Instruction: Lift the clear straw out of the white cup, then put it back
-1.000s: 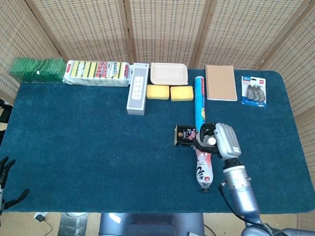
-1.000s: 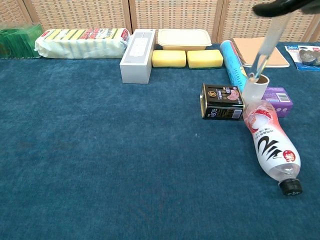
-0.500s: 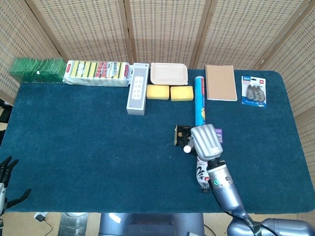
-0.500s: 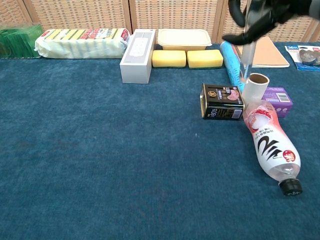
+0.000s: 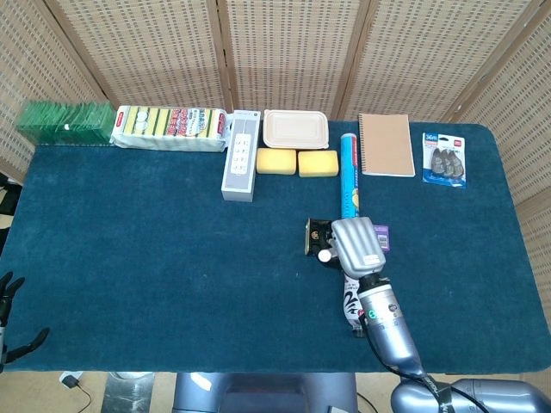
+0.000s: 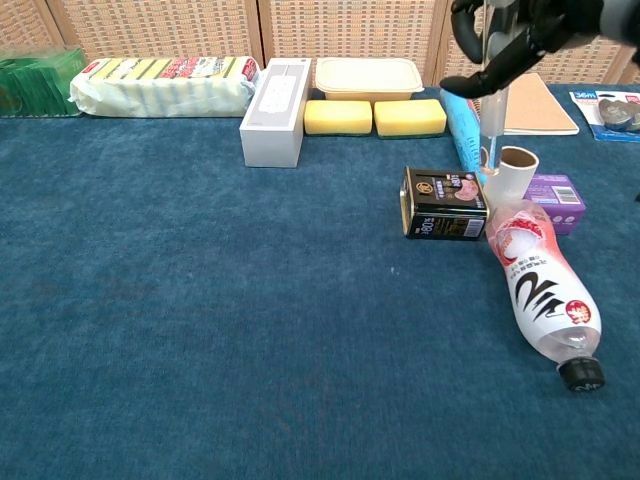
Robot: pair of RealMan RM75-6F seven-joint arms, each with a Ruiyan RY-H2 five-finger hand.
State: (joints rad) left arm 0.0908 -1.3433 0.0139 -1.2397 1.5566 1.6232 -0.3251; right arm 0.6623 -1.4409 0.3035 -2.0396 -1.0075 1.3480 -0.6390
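Observation:
The white cup [image 6: 516, 175] stands upright on the blue cloth, between a black tin [image 6: 445, 203] and a purple box [image 6: 556, 193]. My right hand [image 6: 515, 35] is high above it and pinches the top of the clear straw [image 6: 491, 125]. The straw hangs nearly upright, its lower end level with the cup's left rim and seemingly just outside it. In the head view the right hand [image 5: 356, 244] hides the cup, but the straw's top end shows at its left. My left hand [image 5: 10, 320] is at the table's near left corner, fingers apart and holding nothing.
A pink-labelled bottle [image 6: 540, 285] lies in front of the cup. A blue tube [image 6: 461, 120] and a notebook [image 5: 386, 144] lie behind it. Yellow sponges [image 6: 375, 117], a lidded box [image 6: 367, 75], a power strip box [image 6: 274, 98] and a sponge pack [image 6: 160, 85] line the far edge.
The straw, tilted with its end in the cup a second ago, has come out to the left. It now hangs upright beside the rim. The right hand moved left.

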